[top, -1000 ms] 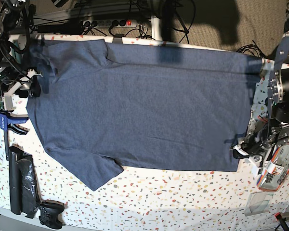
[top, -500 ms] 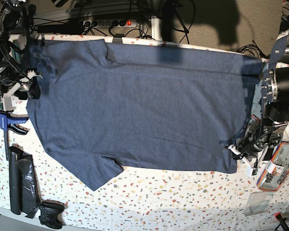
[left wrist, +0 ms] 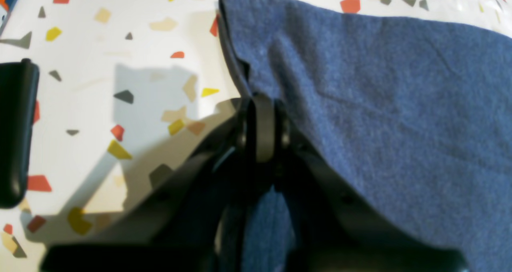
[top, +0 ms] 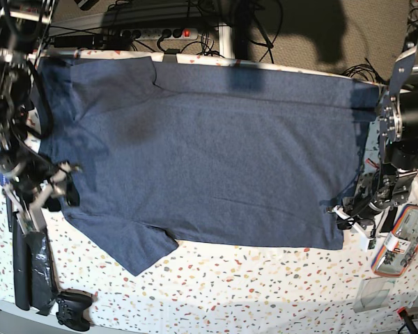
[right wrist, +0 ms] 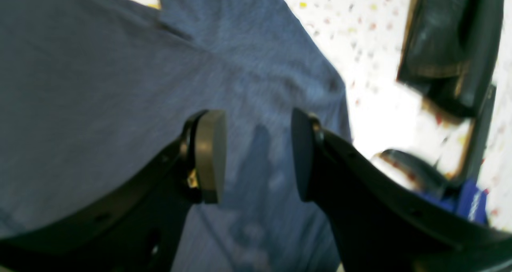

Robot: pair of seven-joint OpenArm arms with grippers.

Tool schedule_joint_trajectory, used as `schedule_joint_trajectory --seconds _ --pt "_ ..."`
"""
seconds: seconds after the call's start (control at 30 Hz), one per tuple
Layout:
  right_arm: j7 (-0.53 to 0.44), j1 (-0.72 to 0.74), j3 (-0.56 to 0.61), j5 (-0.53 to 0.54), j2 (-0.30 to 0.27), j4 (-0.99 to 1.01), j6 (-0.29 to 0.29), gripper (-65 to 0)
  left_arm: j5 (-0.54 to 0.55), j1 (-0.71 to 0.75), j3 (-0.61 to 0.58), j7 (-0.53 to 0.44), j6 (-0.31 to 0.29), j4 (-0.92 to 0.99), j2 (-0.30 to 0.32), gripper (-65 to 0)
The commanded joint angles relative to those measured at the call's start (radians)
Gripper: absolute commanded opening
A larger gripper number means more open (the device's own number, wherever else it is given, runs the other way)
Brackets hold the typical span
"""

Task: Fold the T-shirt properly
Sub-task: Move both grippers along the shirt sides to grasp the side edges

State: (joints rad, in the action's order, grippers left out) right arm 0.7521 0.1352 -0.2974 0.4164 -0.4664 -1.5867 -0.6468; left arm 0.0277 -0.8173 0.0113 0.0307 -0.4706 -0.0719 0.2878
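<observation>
Navy T-shirt [top: 202,153] spread flat across the speckled surface [top: 265,278], left tool [left wrist: 260,124] pinched closed on its hem corner, right tool [right wrist: 256,156] parted wide above the sleeve side, holding nothing

The T-shirt [top: 209,153] was a matt, heathered navy cloth with a soft knit grain, lying on a smooth white tabletop [top: 265,285] flecked with coloured terrazzo chips, while the left gripper [left wrist: 262,130] and the right gripper [right wrist: 256,156] showed black plastic with a slight sheen.
</observation>
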Motion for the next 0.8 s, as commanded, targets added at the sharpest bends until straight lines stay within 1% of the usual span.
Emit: schedule_joint_trajectory --seconds 0.0,0.13,0.3,0.43,0.53,0.7,0.77 --pt "-0.020 0.051 0.020 -0.003 -0.023 0.032 0.018 -38.3 -0.012 -0.016 -0.001 0.041 0.011 -0.004 0.010 -65.0" --pt "-0.019 0.245 0.129 -0.002 -0.024 0.273 0.018 -38.3 -0.012 -0.008 -0.001 0.051 0.011 -0.004 0.009 -65.0" --pt "0.039 0.504 0.233 -0.002 -0.030 0.584 0.018 -38.3 -0.009 0.003 -0.001 0.050 0.011 -0.005 0.009 -65.0" --pt "0.065 0.667 0.304 -0.017 -0.029 0.844 0.018 -38.3 -0.009 0.017 -0.001 0.050 0.011 -0.004 0.009 -65.0" --pt "0.041 0.747 0.341 -0.108 -0.029 1.015 0.018 -38.3 -0.010 0.020 -0.001 0.051 0.011 -0.005 0.009 -65.0" --pt "-0.106 0.796 0.348 -0.314 -0.030 1.201 0.019 -38.3 -0.009 0.019 -0.001 0.047 0.011 -0.005 0.009 -65.0" --pt "-0.156 0.794 0.348 -0.366 -0.029 1.236 0.019 -38.3 -0.009 0.019 -0.001 0.041 0.011 -0.005 0.009 -65.0"
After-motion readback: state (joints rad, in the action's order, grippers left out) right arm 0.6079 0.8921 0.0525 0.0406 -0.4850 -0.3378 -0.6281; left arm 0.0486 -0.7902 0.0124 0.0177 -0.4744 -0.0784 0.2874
